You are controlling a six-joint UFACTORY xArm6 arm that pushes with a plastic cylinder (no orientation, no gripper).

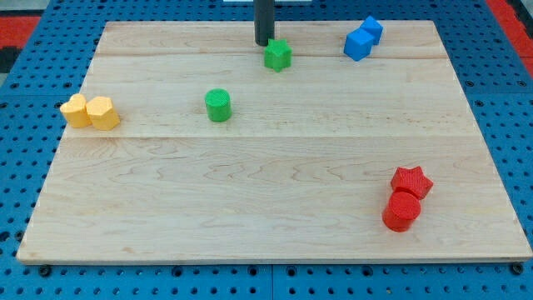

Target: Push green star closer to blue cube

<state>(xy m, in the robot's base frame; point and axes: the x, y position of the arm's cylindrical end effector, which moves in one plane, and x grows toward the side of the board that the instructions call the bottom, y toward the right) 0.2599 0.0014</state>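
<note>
pale wooden desk (pixel 275 208) sits on a blue pegboard (pixel 17 125). my tip (pixel 264 43) stands near the view's top, just beside the green star (pixel 278 55), at its upper-left edge, touching or nearly so. no jaws on this rod, so nothing is clenched or grasped. the blue cube (pixel 358 44) lies to the view's right of the star, apart from it, touching a second blue block (pixel 372 29). green cylinder (pixel 218 105) sits lower left. yellow blocks (pixel 90 112) rest at the left edge; red star (pixel 412 181) and red cylinder (pixel 402 211) touch at the lower right.
</note>
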